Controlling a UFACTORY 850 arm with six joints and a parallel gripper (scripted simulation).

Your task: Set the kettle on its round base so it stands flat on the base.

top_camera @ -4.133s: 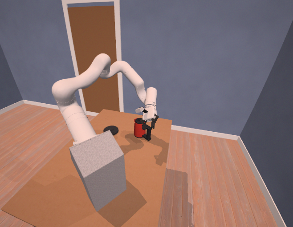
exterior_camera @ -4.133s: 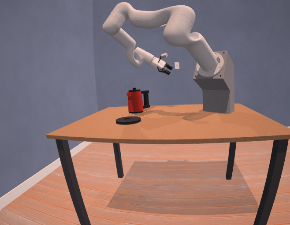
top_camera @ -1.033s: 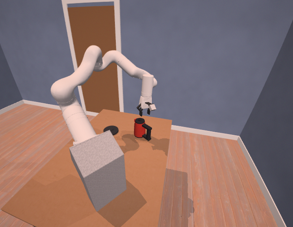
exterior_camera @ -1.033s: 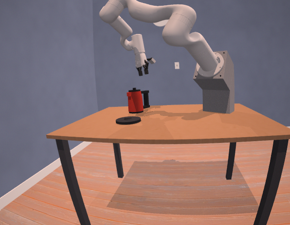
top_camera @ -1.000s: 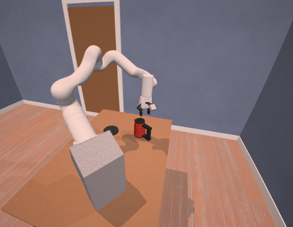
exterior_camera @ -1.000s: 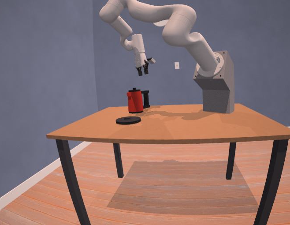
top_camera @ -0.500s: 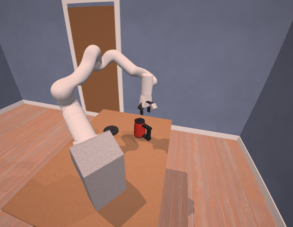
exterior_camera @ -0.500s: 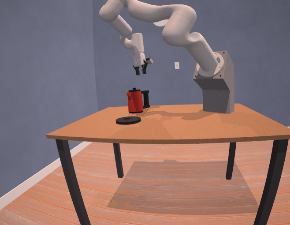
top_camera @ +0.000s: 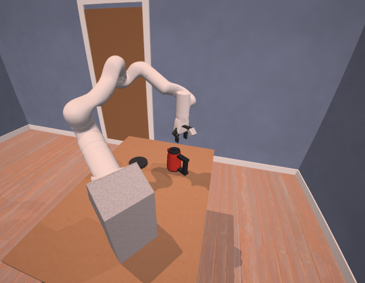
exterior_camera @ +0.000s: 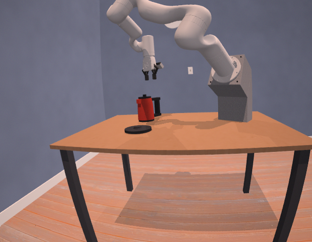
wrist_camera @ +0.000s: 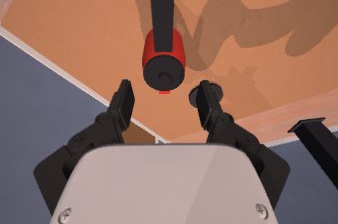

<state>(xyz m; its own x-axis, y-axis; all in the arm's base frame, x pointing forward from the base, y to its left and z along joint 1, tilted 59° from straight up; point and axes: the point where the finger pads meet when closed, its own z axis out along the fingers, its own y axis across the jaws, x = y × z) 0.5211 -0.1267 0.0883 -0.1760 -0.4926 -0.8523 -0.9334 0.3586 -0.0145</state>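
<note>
The red kettle (top_camera: 174, 160) with a black lid and black handle (top_camera: 183, 164) stands upright on the table, apart from its base. It also shows in the exterior view (exterior_camera: 145, 109) and from above in the wrist view (wrist_camera: 164, 60). The flat black round base (top_camera: 138, 161) lies on the table beside it, nearer in the exterior view (exterior_camera: 138, 129); in the wrist view it is partly hidden behind a finger (wrist_camera: 205, 93). My gripper (top_camera: 181, 135) hangs open and empty well above the kettle, fingers pointing down (exterior_camera: 150, 75) (wrist_camera: 165, 101).
The arm's grey pedestal (top_camera: 123, 207) (exterior_camera: 233, 89) stands on the table. The table's far edge runs close behind the kettle and base (wrist_camera: 75, 77). A door (top_camera: 115, 70) is in the back wall.
</note>
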